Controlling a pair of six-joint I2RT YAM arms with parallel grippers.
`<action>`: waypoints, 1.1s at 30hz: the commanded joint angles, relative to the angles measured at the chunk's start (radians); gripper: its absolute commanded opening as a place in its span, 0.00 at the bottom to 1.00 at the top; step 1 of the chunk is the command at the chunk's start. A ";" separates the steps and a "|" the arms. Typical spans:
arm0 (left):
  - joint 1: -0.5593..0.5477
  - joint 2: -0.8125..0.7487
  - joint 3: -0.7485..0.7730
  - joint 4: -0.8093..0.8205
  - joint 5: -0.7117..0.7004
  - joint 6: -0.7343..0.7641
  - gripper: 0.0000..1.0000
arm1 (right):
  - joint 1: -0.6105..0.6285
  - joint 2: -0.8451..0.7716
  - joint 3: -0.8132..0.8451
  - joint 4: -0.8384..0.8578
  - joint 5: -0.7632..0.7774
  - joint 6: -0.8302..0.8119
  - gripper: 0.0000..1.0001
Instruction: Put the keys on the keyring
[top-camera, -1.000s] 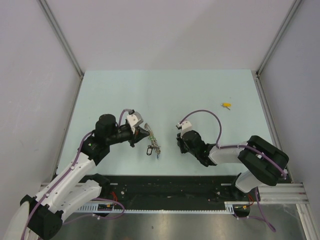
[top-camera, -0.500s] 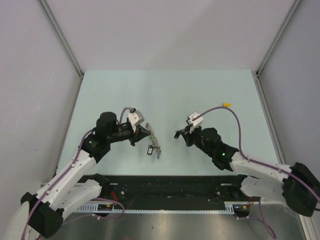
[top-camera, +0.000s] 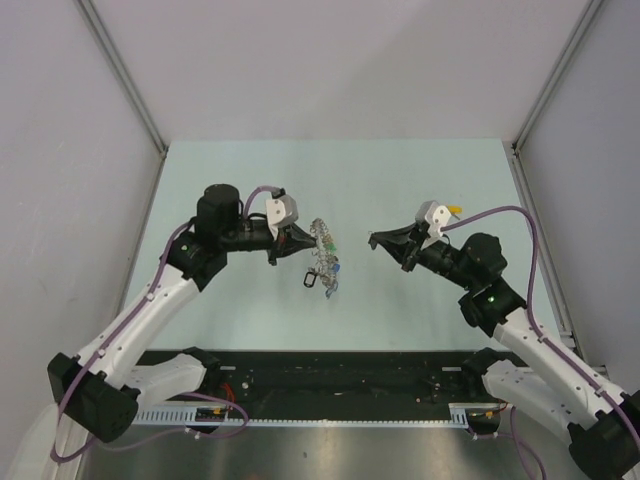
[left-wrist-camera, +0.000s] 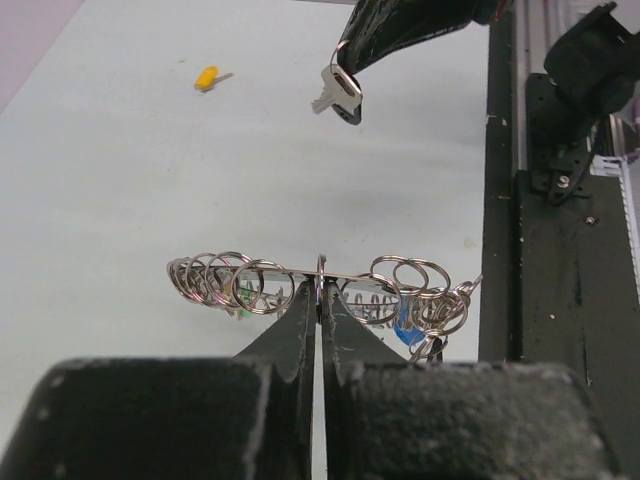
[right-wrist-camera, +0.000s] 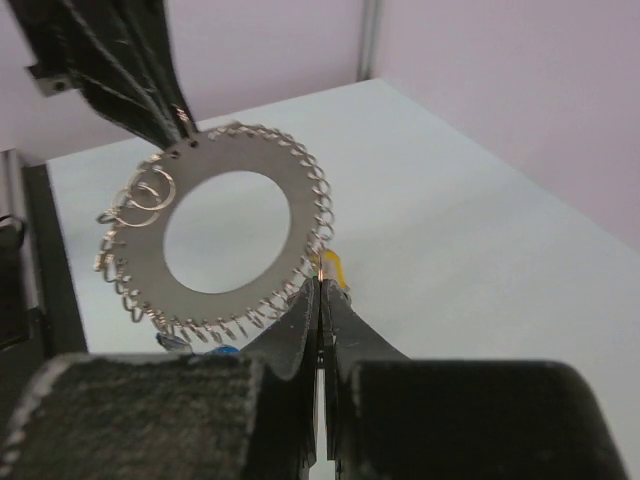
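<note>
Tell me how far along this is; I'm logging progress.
Done: left gripper holds the keyring off the table; right gripper pinches one small key. In hand: that key hangs apart from the ring, unthreaded. Left: threading it, then the yellow-tagged key lying on the table.

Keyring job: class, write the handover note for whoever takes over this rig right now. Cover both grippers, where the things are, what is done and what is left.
Left gripper: shut on the rim of the keyring, holding it up off the table.
Right gripper: shut on the black-tagged key, in the air facing the keyring, with a gap between them.
Yellow-tagged key: lying loose on the table, far side.
Done: keyring and one key picked up.
Left: put the black-tagged key on the keyring, then fetch and add the yellow-tagged key.
</note>
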 joint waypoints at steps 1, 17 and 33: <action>0.005 0.026 0.062 -0.053 0.159 0.117 0.00 | -0.036 0.047 0.093 0.009 -0.321 0.001 0.00; 0.005 -0.007 -0.060 0.009 0.291 0.133 0.00 | 0.026 0.177 0.187 0.055 -0.513 -0.078 0.00; -0.002 -0.016 -0.094 0.058 0.299 0.101 0.00 | 0.129 0.289 0.245 0.011 -0.443 -0.207 0.00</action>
